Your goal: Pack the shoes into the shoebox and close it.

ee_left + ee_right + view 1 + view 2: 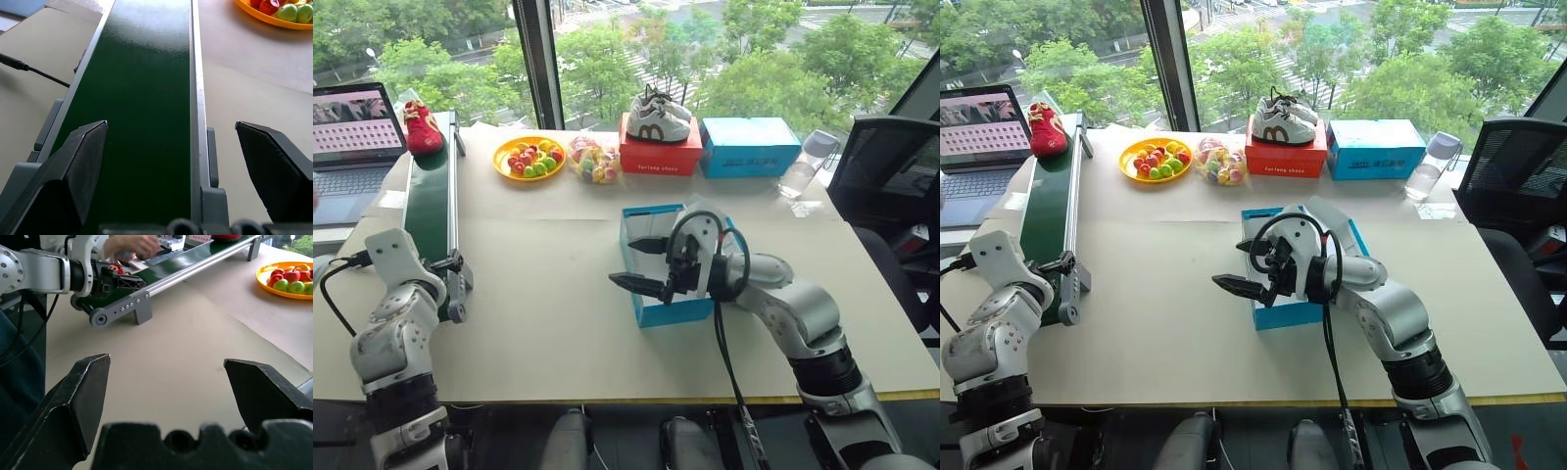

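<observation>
Red shows first at ten o'clock on the bench [558, 294]: one shoe [421, 127] sits at the far end of the green belt [431, 206], beside a laptop [352, 132]. I can make out a single shoe there; whether its mate lies behind it I cannot tell. At eight o'clock the left end effector [171, 147] hangs over the near end of the belt, its black fingers [80, 161] spread as wide as they go, nothing between them.

Toward twelve o'clock stand a yellow plate [530, 157] of fruit, a bag [592, 160] of sweets, then a red box [661, 155] carrying white sneakers [658, 117], and a plainer blue box [750, 145] at one o'clock.

At bench centre the shoebox [656, 311] stands open, white inside, with no shoe visible in it. The right end effector [646, 264] is above it, pointing toward nine o'clock, fingers likewise fully apart and empty. A water bottle [808, 162] sits at two o'clock.

My judgement: the shoe is small, light and soft in the upper, firmer at the sole, so a pinch across the sides at mid-length, or over the heel collar, should hold without crushing. The cardboard box looks light and liable to slide when the lid is pushed, so bracing one wall while folding the flap seems wise
</observation>
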You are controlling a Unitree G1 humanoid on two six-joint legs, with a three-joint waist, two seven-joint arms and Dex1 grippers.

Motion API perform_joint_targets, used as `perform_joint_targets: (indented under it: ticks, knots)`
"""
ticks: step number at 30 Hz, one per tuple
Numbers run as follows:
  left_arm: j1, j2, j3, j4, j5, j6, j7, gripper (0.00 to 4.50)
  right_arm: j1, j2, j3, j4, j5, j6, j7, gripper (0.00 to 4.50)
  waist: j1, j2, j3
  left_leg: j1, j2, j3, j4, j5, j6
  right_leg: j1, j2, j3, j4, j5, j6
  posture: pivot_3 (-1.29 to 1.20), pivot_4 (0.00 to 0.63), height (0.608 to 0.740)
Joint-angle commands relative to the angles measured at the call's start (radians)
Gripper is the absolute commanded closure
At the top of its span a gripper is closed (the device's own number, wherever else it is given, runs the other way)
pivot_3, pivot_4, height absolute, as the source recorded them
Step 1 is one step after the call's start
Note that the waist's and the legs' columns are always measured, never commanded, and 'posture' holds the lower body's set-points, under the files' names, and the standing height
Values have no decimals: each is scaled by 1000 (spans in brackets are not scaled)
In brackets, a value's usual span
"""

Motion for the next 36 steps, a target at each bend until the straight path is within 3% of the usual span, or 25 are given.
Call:
perform_joint_targets:
  ticks: [1,12,23,36]
  knots:
    - [-15,26,23,-31,-8,21,12,0,1,21,-13,-19,-9,-28,-10,55,-1,0,0,0,0,0,0,0,0,0,0,0,0,0,0,0,150,733]
    - [-48,62,21,5,-1,56,16,0,23,39,-33,-28,-23,-12,-40,55,-1,-1,0,0,0,0,0,0,0,0,0,0,0,0,0,0,150,733]
    - [-114,194,-10,71,30,48,-28,0,52,60,-35,-39,-33,-13,-87,55,-3,-2,0,0,0,1,0,0,-1,-1,0,0,0,0,0,0,150,733]
    - [-110,197,-14,61,35,49,-27,0,58,71,-33,-27,-47,-22,-104,55,-3,-2,0,0,0,1,0,0,-1,-1,0,0,0,0,0,0,150,733]
